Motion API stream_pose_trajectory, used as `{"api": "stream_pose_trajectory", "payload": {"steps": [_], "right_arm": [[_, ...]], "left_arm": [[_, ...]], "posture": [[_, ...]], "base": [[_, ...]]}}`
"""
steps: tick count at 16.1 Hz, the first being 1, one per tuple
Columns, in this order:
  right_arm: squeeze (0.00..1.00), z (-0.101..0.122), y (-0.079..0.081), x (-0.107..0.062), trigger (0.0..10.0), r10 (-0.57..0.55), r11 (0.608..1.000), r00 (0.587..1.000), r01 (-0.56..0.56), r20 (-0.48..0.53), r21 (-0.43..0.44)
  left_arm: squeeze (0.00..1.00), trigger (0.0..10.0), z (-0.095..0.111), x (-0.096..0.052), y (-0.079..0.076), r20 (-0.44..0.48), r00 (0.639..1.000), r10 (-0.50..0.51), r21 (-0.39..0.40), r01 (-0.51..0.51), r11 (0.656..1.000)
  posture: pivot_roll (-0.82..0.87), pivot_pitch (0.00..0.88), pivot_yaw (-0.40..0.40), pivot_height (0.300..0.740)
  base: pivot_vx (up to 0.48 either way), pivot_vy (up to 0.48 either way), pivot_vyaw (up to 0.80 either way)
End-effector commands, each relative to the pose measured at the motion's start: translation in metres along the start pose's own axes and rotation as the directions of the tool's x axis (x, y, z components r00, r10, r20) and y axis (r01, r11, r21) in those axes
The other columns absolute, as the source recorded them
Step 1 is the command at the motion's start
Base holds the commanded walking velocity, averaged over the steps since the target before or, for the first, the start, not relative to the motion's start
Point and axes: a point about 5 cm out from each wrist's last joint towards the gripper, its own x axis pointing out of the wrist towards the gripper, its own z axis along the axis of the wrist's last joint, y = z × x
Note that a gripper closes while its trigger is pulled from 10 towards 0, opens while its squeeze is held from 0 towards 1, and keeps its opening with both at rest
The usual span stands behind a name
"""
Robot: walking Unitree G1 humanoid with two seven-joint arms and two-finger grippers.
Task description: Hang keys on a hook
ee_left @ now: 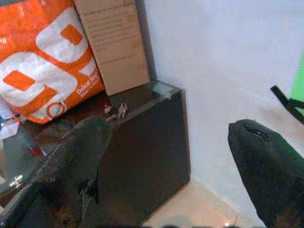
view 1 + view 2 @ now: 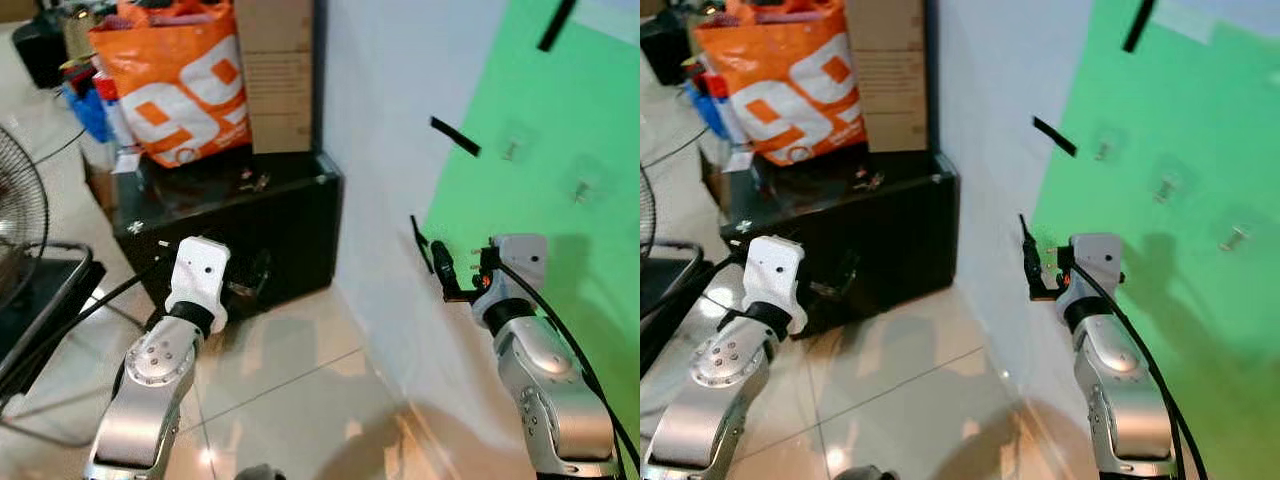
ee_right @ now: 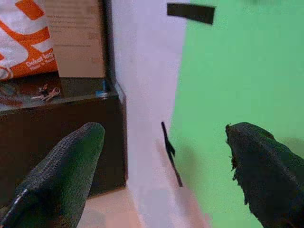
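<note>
Ahead, green sheet (image 2: 560, 200) on the wall carries small clear hooks (image 2: 583, 190), placed high for hanging. Black cabinet (image 2: 250, 235) stands left of it; open floor between gives walking room. Both hands, left hand (image 1: 166, 161) and right hand (image 3: 161, 166), spread open, empty. Keys (image 2: 256, 181) lie near the cabinet's front edge, beside the orange bag (image 2: 180, 80).

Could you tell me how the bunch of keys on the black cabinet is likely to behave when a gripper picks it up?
The keys look like several small metal pieces on a ring, so they would probably dangle and swing loosely. Lying flat on the glossy black cabinet, they may slide when nudged. They are small beside the gripper's fingers, so probably light.
</note>
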Motion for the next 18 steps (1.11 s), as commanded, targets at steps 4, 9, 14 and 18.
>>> {"api": "stream_pose_trajectory", "payload": {"steps": [4,9,14,18], "right_arm": [[1.0,-0.0024,0.0002,0.0007,10.0,-0.004,0.999,1.0,0.004,-0.011,-0.035],[1.0,0.0013,-0.0029,0.0046,10.0,-0.042,0.999,0.999,0.043,0.023,-0.031],[1.0,-0.0003,-0.004,0.0076,10.0,-0.056,0.998,0.998,0.056,0.015,-0.036],[1.0,-0.0005,-0.0025,0.0085,10.0,-0.049,0.998,0.999,0.05,0.02,-0.038]], "left_arm": [[0.0,10.0,0.001,0.0017,0.0024,0.007,1.0,0.0,-0.002,0.0,1.0],[0.0,10.0,0.0019,0.0033,0.003,0.008,1.0,0.003,0.0,-0.003,1.0],[0.0,10.0,0.0025,0.0033,0.0047,0.009,1.0,0.006,0.001,-0.006,1.0],[0.0,10.0,0.0028,0.0043,0.005,0.011,1.0,0.002,0.002,-0.002,1.0]], "posture": [[0.02,0.0,-0.01,0.74],[0.02,0.0,-0.012,0.74],[0.03,0.0,-0.017,0.74],[0.03,0.0,-0.014,0.74]], "base": [[0.316,0.0,0.2],[0.325,0.0,0.5],[0.325,0.0,0.0],[0.324,0.0,0.0]]}}
